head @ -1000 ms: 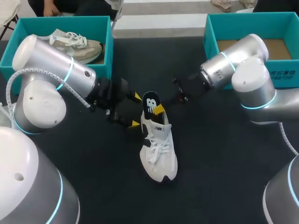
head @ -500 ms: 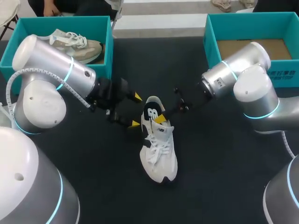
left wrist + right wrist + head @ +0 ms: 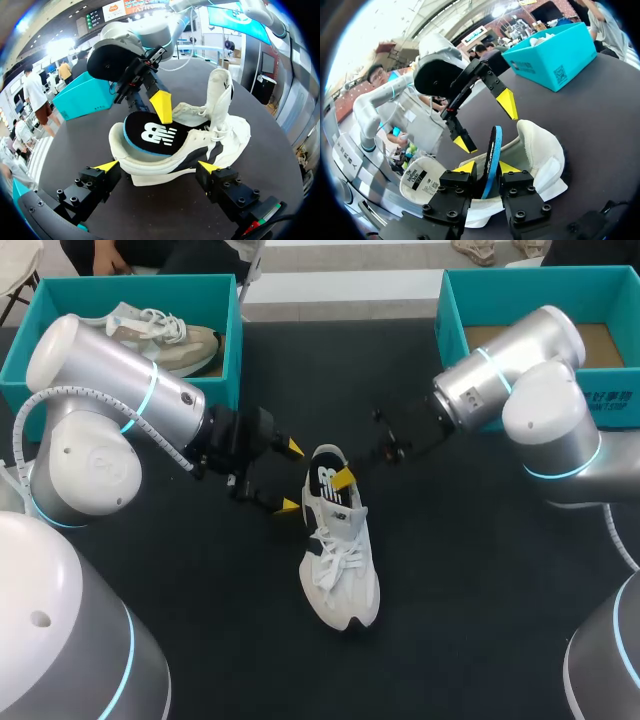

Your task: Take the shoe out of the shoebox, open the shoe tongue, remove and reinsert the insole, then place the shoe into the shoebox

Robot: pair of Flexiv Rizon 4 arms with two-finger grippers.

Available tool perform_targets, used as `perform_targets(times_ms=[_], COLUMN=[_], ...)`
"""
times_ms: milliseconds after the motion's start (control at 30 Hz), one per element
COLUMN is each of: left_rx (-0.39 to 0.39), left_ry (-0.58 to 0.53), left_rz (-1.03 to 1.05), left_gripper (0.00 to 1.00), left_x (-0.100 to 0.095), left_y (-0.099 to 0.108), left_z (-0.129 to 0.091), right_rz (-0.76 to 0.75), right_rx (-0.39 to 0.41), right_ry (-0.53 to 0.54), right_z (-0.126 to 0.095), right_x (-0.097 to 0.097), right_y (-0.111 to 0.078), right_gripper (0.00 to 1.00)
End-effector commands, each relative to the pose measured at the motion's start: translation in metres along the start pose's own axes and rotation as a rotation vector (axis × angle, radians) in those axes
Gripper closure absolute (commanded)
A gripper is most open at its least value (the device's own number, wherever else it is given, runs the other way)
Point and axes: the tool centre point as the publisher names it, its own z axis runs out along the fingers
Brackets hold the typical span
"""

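White cloth shoe (image 3: 342, 570), smooth dark insole (image 3: 495, 142), matt black table (image 3: 480, 580)

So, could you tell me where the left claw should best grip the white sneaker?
Probably the white sneaker at its heel end, across both sides, from above: it stands upright and narrows there. The left claw, open alongside, would need turning.

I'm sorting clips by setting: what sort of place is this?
Likely a robot test or demo bench for shoe handling: a dark table with a teal left shoebox and right shoebox, and a white shoe between the left arm and right arm, the right gripper with jaws part open around the insole's edge.
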Motion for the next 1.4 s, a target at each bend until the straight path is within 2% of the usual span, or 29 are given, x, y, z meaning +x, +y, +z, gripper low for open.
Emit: perform_targets(times_ms=[33,67,133,500,667,733,800,900,1267,1300,1400], left_rx=[-0.005,-0.005,-0.005,-0.005,-0.005,-0.005,-0.005,-0.005,-0.005,-0.005,-0.005], left_ry=[0.0,0.0,0.0,0.0,0.0,0.0,0.0,0.0,0.0,0.0,0.0], left_rz=[-0.001,-0.001,-0.001,-0.001,-0.001,-0.001,-0.001,-0.001,-0.001,-0.001,-0.001], left_gripper=[0.0,0.0,0.0,0.0,0.0,0.0,0.0,0.0,0.0,0.0,0.0], left_x=[0.0,0.0,0.0,0.0,0.0,0.0,0.0,0.0,0.0,0.0,0.0], left_y=[-0.001,-0.001,-0.001,-0.001,-0.001,-0.001,-0.001,-0.001,-0.001,-0.001,-0.001], left_z=[0.001,0.001,0.001,0.001,0.001,0.001,0.001,0.001,0.001,0.001,0.001], right_rz=[-0.004,-0.006,-0.003,0.081,0.091,0.081,0.071,0.057,-0.008,-0.012,-0.023], right_rx=[0.011,0.014,0.021,0.034,0.04,0.04,0.045,0.052,0.062,0.064,0.068], right_ry=[0.006,0.007,0.014,0.049,0.049,0.038,0.029,0.017,-0.01,-0.01,-0.005], right_z=[0.002,0.002,0.003,0.017,0.019,0.016,0.013,0.009,0.002,0.002,0.003], right_x=[-0.007,-0.008,-0.01,0.003,0.002,0.002,0.002,0.003,0.006,0.006,0.004], right_y=[0.006,0.005,0.004,-0.025,-0.025,-0.021,-0.016,-0.011,0.011,0.013,0.016], right_gripper=[0.8,0.89,1.0,1.0,1.0,0.79,0.73,0.69,0.66,0.67,0.83])
